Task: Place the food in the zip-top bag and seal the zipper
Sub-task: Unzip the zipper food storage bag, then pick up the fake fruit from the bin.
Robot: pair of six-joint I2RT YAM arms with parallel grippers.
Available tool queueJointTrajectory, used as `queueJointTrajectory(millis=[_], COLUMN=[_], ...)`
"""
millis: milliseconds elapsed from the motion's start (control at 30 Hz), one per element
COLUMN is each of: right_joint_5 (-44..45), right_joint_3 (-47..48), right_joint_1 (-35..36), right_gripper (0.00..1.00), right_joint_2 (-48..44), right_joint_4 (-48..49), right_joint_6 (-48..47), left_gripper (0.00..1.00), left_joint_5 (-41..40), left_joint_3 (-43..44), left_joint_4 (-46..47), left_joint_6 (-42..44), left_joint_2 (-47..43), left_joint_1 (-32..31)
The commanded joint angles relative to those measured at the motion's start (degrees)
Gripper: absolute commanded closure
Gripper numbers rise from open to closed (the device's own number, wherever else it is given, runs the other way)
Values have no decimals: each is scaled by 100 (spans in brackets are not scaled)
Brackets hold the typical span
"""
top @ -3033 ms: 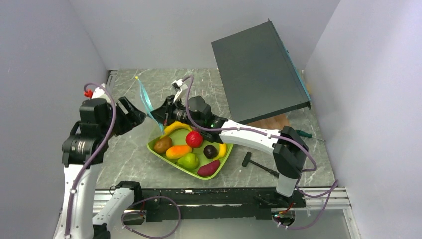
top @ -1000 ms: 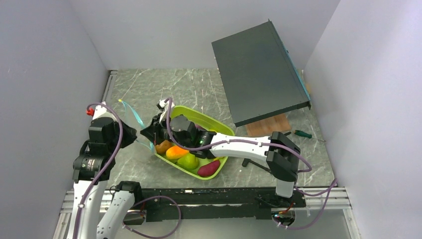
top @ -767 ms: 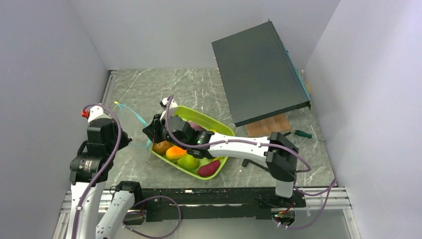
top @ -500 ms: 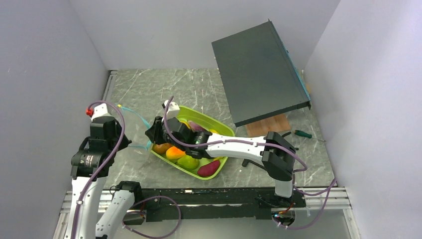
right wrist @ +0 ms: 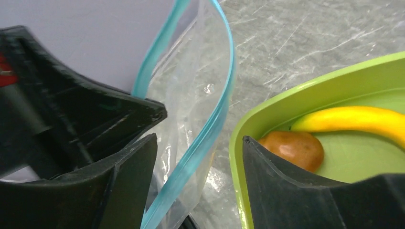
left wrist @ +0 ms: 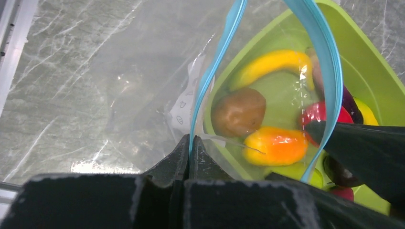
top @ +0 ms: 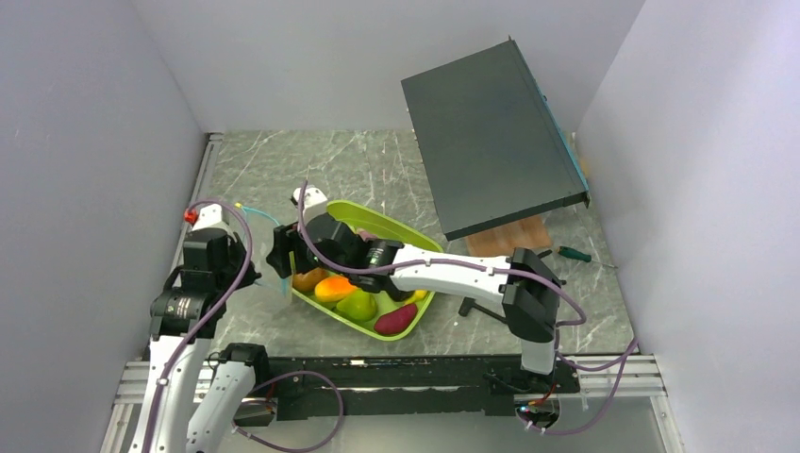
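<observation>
Clamping is observed at the left gripper (left wrist: 189,151): its black fingers are pressed together on the thin light-blue zipper strip (left wrist: 212,71) of the clear crinkly plastic zip-top bag (right wrist: 191,95), at the lower end of the bag mouth. From this pinch point the strip is raised and spread into an open loop.

The right gripper (right wrist: 200,162) is released. Its jaws are set well apart, and one strand of the zipper strip is seen passing between them without being pinched. One of its fingers is seen beside the clear film; the other is seen in front of the corner of the lime-green plastic tray (right wrist: 305,89).

The food is located in the tray: a yellow curved banana (left wrist: 274,64), a brown oval piece (left wrist: 239,112), an orange piece (left wrist: 274,145), a red apple (left wrist: 315,114), a green pear (top: 357,306) and a magenta piece (top: 396,319). In the left wrist view, several of these are viewed through the mouth loop and the film. Whether the tray corner is enclosed by the loop cannot be determined.

The tray is set on the grey marble-patterned table (top: 283,170). The bag is positioned at the tray's left corner, between the two grippers.
</observation>
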Motion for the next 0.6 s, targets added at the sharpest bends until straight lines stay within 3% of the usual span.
queueJointTrajectory(millis=[0, 333, 433, 567], right_joint_5=[-145, 96, 368, 736], right_joint_3=[181, -1219, -1661, -1834], right_joint_1=[-48, -294, -307, -307], right_gripper=[29, 20, 15, 8], right_joint_2=[-604, -2040, -2190, -2019], right_joint_4=[-537, -1352, -1565, -2005], right_joint_6=[-837, -1501, -1706, -1257], left_gripper=[100, 100, 100, 100], left_joint_5=[131, 24, 51, 81], left_joint_3=[-248, -473, -550, -544], left_joint_4=[539, 722, 797, 783], left_joint_6=[42, 33, 15, 6], left_joint_2=[17, -377, -515, -494], left_joint_1=[-4, -4, -4, -4])
